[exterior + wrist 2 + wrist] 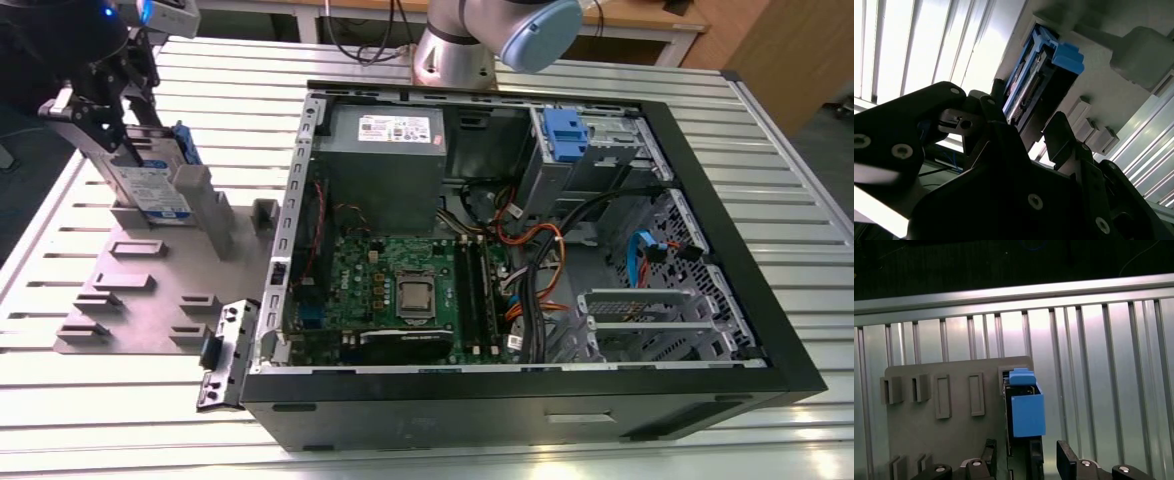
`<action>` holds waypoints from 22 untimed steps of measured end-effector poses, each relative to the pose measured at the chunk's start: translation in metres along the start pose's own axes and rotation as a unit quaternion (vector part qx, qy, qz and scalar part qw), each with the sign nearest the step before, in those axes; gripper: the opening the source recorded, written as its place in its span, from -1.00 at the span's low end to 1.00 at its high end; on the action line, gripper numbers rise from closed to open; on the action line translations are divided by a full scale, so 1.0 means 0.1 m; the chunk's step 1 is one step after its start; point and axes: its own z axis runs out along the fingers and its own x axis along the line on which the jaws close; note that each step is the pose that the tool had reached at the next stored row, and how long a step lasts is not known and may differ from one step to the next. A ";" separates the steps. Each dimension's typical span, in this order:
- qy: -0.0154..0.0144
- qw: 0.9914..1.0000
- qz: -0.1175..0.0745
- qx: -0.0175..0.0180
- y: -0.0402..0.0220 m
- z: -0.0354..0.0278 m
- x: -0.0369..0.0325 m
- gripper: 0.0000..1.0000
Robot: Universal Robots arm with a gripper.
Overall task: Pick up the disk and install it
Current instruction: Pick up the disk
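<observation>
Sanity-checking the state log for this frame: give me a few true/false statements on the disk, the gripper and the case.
1. The disk stands on edge in the grey fixture plate, outside the case. True.
2. The disk sits in the case's drive bay. False: it is still in the fixture plate.
3. The gripper straddles the disk, open. True.
4. The case's side panel is fitted. False: the case is open and the motherboard is exposed.
</observation>
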 end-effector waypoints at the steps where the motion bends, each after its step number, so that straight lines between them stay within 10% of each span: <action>1: 0.000 1.000 0.000 0.000 -0.001 0.000 0.000 0.18; 22: 0.000 1.000 0.000 0.000 -0.004 -0.065 -0.005 0.01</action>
